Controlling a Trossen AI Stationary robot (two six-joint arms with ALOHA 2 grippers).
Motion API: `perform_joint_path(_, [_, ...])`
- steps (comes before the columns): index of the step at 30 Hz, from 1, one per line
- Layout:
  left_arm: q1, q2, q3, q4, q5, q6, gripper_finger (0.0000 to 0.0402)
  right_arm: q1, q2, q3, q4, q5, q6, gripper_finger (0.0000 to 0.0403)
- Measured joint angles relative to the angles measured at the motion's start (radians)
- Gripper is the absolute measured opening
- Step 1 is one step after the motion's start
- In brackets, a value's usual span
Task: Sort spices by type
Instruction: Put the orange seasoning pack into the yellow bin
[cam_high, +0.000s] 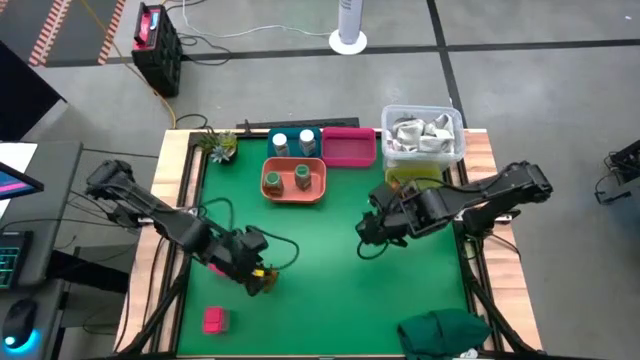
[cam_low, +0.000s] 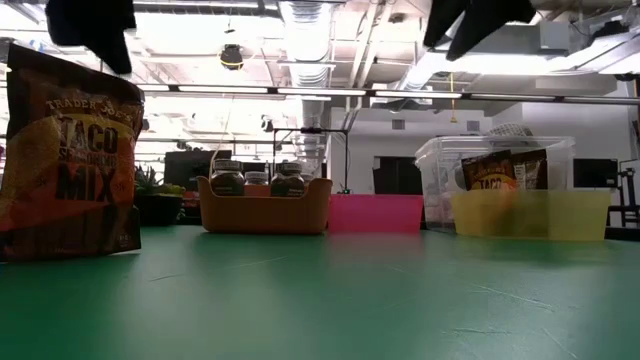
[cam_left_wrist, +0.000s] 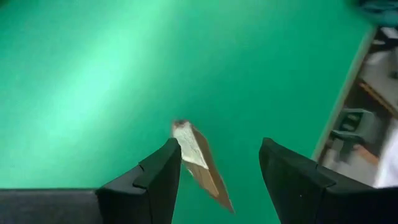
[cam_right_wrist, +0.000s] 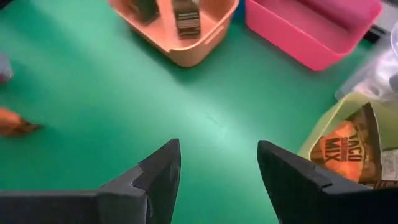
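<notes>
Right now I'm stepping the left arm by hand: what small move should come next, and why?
Probably close the left hand on the taco mix sachet. Its fingers stand open on either side of the sachet, which stands upright on the green mat, one edge beside one finger, apparently not gripped yet.

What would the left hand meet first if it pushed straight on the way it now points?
Most likely the brown-orange sachet: the left wrist view shows it tilted on edge between the open fingers of the left hand, nearer one finger. Behind it lies only the green mat. Depth is unclear.
</notes>
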Motion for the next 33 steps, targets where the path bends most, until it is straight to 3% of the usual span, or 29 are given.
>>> perform_joint_path(13, [0.0, 0.264, 0.072, -0.154, -0.004, -0.039, 0.0197, 0.18, -0.004, 0.002, -0.007, 0.105, -0.027, 0.024])
perform_joint_path(16, [0.007, 0.275, 0.072, -0.121, -0.004, 0.019, 0.0154, 0.198, -0.004, 0.002, -0.006, 0.106, -0.025, 0.024])
perform_joint_path(22, [0.052, 0.27, 0.073, 0.02, -0.003, 0.148, 0.0015, 0.252, -0.01, 0.002, -0.014, 0.098, 0.031, 0.024])
perform_joint_path(33, [0.298, 0.269, 0.074, 0.271, 0.043, 0.41, 0.0001, 0.322, -0.058, 0.002, -0.18, 0.044, 0.202, 0.024])
